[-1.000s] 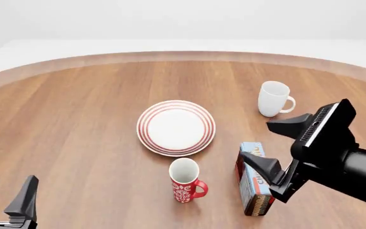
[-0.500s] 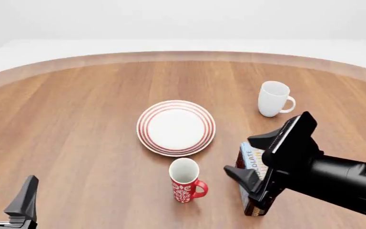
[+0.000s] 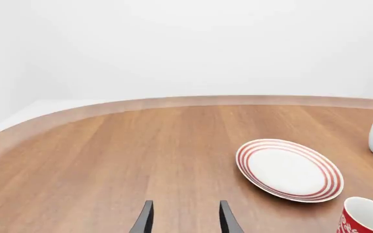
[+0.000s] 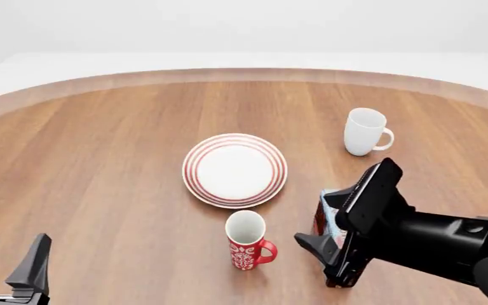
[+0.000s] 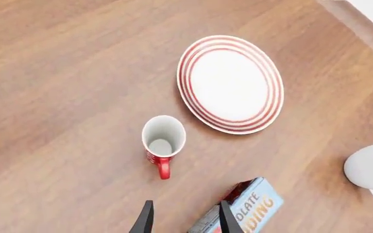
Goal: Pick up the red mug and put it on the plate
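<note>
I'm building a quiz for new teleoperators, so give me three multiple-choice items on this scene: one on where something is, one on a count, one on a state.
1. In the front view, where does the red mug stand relative to the plate?
A. on it
B. just nearer the camera than it
C. far beyond it

2. How many mugs are on the table?
A. one
B. two
C. three

3. What state is the right gripper in?
A. open, holding nothing
B. shut on the red mug
C. shut on the chocolate box

Answers:
1 B: the mug stands on bare wood below the plate's near rim.
2 B: only the red mug and the white mug are there.
3 A: its fingers are spread apart around the chocolate box, on the mug's handle side.
</note>
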